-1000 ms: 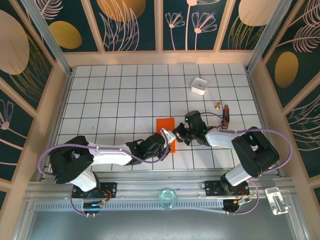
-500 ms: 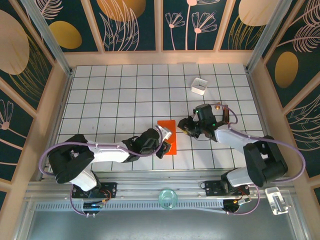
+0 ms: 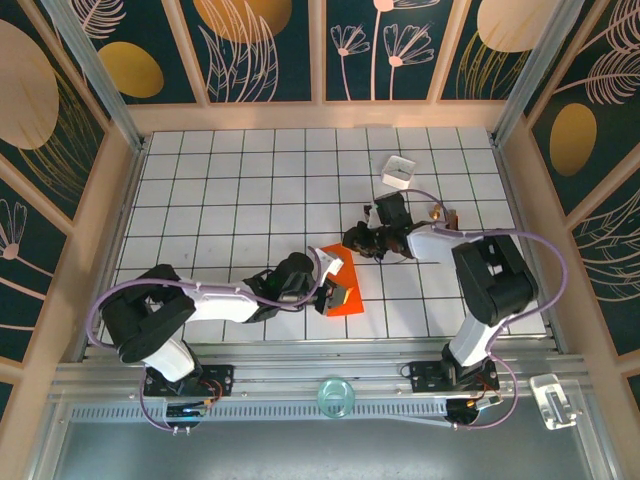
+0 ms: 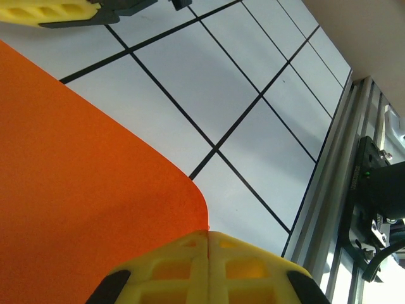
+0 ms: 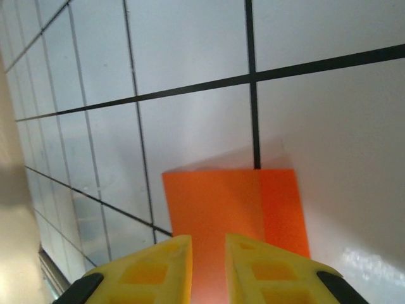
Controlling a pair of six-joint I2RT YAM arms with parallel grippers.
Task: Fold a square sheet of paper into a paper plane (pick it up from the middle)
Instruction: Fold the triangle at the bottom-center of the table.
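— Tiled table (image 3: 220, 190): where does the square sheet of paper (image 3: 348, 298) lie?
— Close to the near edge, about midway along it. It is folded, with its long axis slanting from far-left to near-right. The left gripper (image 4: 207, 233) is clamped on its edge.
— And the right gripper (image 5: 208, 242)?
— Its fingers are slightly parted and hold nothing. The paper lies ahead of them, toward the near edge. The left arm is nearer.
— Anything changed?
— A second ago both grippers met at the paper's right edge. Now the right one has backed toward the far side, and the sheet has swung askew.
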